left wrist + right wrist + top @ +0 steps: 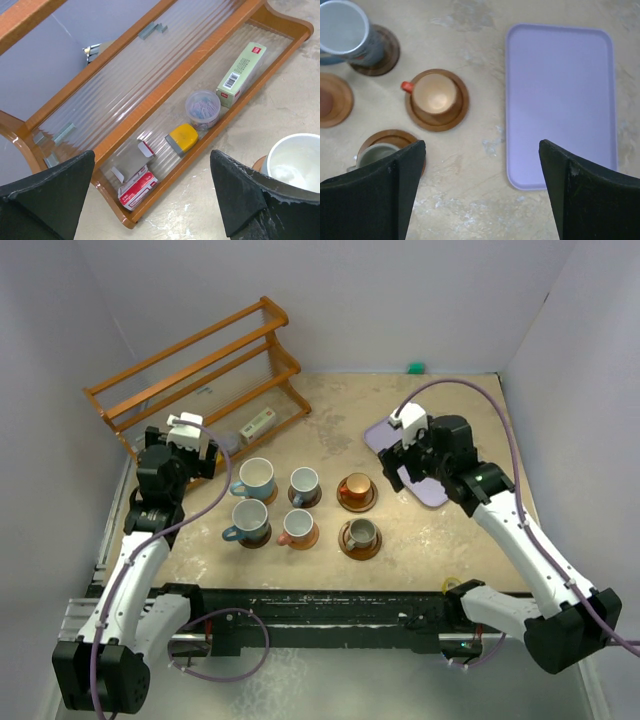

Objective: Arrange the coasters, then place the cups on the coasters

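right claw (pixel 480 167) is spread wide with nothing in it, hanging over the speckled beige tabletop (pixel 440 550) between the cups and the tray. left claw (pixel 152 195) is just as slack and empty over by the rack, so neither one is gripping anything. looks to me like the job's basically wrapped: six small handled ceramic cups sit in a two-by-three block mid-table, each on its own round wooden disc. back row is the big light blue cup (pixel 256 478), the smaller grey-blue cup (pixel 304 482) and the glossy orange cup (pixel 353 489). front row is the second big blue cup (pixel 248 521), the pink cup (pixel 297 526) and the grey-olive cup (pixel 361 533). from the right wrist the orange one sits centred on its dark brown grooved coaster (pixel 435 126), wood showing all round, so i'd guess it can't tip off an edge. further out, the flat lavender rectangular tray (pixel 560 100) lies just right of the block. the orange-brown wooden rack (pixel 200 360) at back left holds stationery bits, like a green-and-white box (pixel 241 75) and a clear round tub (pixel 202 107). arms sit off to the sides, probably to stay clear of the cups.
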Robot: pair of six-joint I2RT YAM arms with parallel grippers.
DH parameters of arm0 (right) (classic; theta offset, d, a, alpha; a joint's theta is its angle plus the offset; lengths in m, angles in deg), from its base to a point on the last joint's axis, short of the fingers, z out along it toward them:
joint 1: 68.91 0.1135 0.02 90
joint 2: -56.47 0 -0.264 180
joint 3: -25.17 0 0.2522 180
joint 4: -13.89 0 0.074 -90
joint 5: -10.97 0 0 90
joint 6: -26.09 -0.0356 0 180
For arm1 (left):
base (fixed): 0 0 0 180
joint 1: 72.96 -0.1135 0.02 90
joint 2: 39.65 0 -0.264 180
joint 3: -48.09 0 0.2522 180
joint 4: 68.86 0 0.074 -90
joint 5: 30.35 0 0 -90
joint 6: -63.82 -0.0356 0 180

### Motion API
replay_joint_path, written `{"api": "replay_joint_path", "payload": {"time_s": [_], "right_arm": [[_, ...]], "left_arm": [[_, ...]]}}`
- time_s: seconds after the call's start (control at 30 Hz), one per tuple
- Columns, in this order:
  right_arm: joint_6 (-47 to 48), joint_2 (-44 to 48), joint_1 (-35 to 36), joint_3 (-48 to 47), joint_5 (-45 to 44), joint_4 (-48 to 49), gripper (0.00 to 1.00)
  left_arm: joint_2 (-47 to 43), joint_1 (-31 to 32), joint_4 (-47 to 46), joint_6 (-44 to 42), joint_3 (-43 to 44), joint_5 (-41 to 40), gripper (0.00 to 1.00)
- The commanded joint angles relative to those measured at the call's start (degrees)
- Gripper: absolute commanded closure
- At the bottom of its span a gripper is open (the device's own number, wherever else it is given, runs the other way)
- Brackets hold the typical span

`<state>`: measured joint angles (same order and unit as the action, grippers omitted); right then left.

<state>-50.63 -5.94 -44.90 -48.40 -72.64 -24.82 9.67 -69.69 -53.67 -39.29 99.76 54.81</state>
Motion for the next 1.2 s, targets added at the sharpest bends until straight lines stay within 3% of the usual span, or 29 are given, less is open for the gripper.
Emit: {"api": "replay_joint_path", "payload": {"time_s": [0.0, 0.2, 0.4, 0.63, 1.17], "right_arm": [[-7.26, 0.32, -5.64, -4.69, -4.85, 2.27, 0.01], [-11.57, 2.37, -10.46, -5.75, -11.63, 4.91, 0.00], [-12.15, 4.02, -13.56, -4.50, -16.05, 6.83, 0.00], [-11.22, 4.90, -15.98, -2.95, -19.02, 7.29, 0.00], [-8.41, 12.12, -17.51, 1.98, -20.62, 11.51, 0.00]], "left_arm": [[-2.02, -0.46, -2.86, 3.88, 1.86, -2.08, 0.06], [-3.38, -0.46, -2.67, 5.29, 3.28, 0.89, 0.06], [1.22, -0.45, 3.80, 6.76, 9.94, 4.36, 0.06], [-3.67, -0.46, -5.09, 10.43, 2.96, 4.88, 0.07], [-5.48, -0.45, -0.30, 8.01, 4.44, 0.04, 0.05]]}}
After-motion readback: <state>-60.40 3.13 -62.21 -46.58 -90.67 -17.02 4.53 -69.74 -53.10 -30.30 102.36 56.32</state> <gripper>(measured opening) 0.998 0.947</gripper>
